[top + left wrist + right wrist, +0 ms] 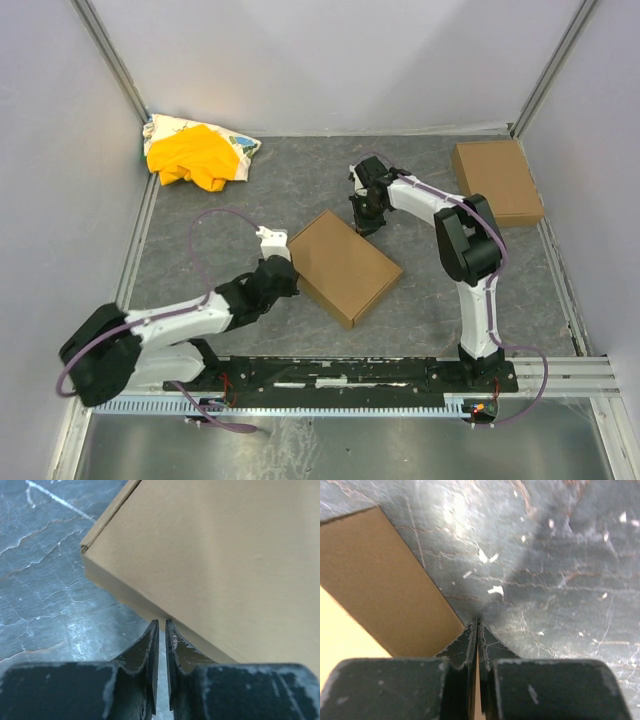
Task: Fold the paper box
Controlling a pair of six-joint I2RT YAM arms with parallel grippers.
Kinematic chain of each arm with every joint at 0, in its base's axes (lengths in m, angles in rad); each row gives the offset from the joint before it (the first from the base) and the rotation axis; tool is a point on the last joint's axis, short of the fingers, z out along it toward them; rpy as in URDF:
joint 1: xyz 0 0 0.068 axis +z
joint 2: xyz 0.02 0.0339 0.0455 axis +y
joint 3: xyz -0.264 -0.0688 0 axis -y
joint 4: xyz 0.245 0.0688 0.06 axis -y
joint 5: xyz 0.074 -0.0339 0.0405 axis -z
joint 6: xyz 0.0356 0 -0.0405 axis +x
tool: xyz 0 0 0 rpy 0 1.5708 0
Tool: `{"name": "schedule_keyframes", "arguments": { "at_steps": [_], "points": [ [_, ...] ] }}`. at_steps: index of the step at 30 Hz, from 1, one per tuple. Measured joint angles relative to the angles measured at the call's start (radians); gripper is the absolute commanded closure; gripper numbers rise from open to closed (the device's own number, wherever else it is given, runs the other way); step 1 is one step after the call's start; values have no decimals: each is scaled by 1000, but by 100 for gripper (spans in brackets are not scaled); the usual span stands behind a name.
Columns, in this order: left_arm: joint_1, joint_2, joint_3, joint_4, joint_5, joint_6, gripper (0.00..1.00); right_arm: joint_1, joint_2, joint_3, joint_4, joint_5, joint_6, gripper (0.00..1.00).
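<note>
Table (430, 290): grey and scuffed; everything below lies on it.
Paper box (344, 266): folded shut, lid down, lying askew mid-table between my two claws.
Second box (497, 181): folded, in the far right corner, well apart.
Cloth (198, 155): yellow, crumpled, in the far left corner.
Left claw (161, 625): fingers drawn almost together with only a thin slit, nothing in it; tips at the paper box's side wall, contact I cannot tell.
Right claw (476, 625): fingers pressed together, gripping nothing; tips low over the table, just beside the paper box's far edge.
</note>
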Motion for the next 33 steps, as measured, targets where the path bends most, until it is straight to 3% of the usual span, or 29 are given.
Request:
{"name": "schedule_keyframes", "arguments": {
  "at_steps": [6, 9, 14, 21, 33],
  "points": [
    [-5, -257, -33, -14, 176, -4, 84, -45, -90, -138, 13, 18, 41, 95],
    [-22, -267, -43, -15, 256, -10, 85, -68, -141, -214, 17, 29, 50, 95],
    [-127, -124, -44, -38, 359, -13, 85, -76, -226, -333, 44, 61, 64, 96],
    [-227, 28, -31, -34, 380, -38, 85, -71, -320, -467, 110, 67, 95, 96],
    [-347, 323, 150, 140, 389, -74, 85, -39, -307, -441, 127, 92, 82, 96]
  ]
}}
